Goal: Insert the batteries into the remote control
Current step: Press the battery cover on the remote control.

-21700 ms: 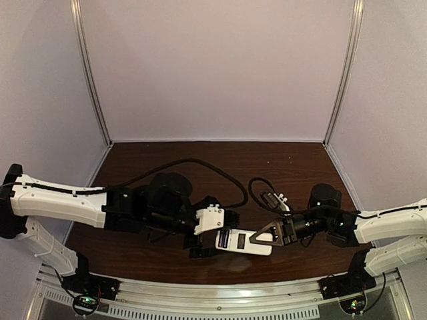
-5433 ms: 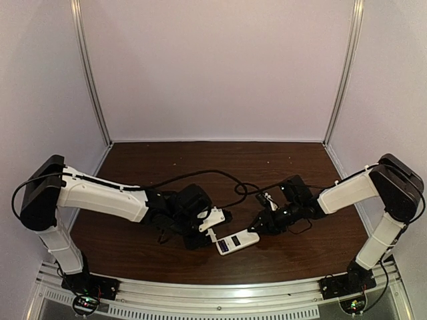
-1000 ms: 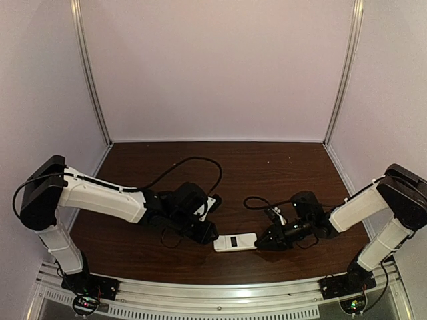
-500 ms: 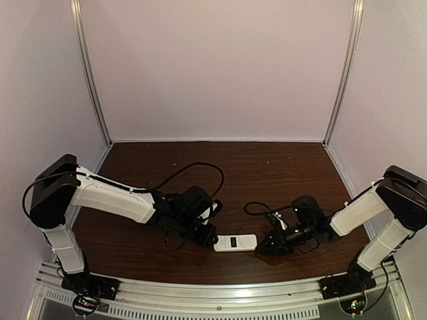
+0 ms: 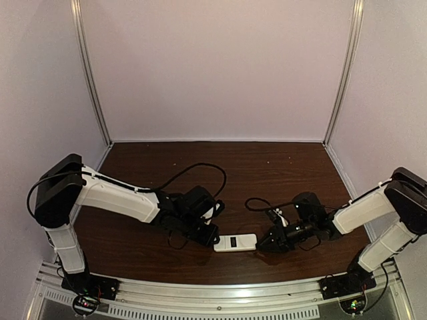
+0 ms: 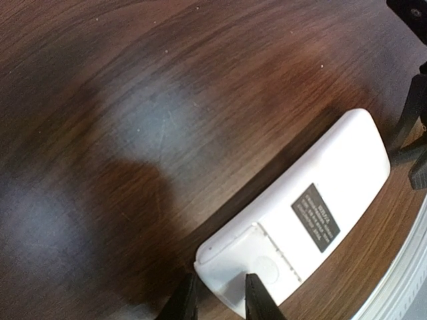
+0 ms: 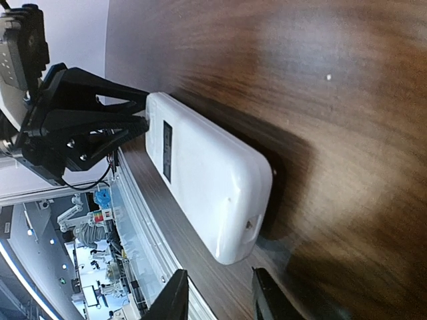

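Reaches in low from the left with the left gripper point(image 5: 211, 236), a black cable point(image 5: 193, 168) looping behind it over the dark wooden table point(image 5: 280, 167). Meets the left end of the remote point(image 5: 235, 242) there, close to the table's front edge and just behind the metal rail point(image 5: 220, 290).

Shows, in the left wrist view, two dark fingers point(image 6: 257, 300) a narrow gap apart at that end, one over the white casing and the other just off its corner. Cannot tell from any view whether clamped on the casing or merely set against it.

Finds the remote flat on the wood between the two grippers, long axis running left to right. Presents its plain white back upward, with a dark label point(image 6: 315, 218) near mid-length and a seamed panel at the end under the left fingers.

Holds the right gripper point(image 5: 262, 244) low at the remote's right end, arm stretching in from the right with a second cable curled behind the wrist. Shows, in the right wrist view, both fingers point(image 7: 175, 297) spread apart and gripping nothing, tips just short of the remote's rounded end. Takes in the left gripper too, black against the far end of the casing.
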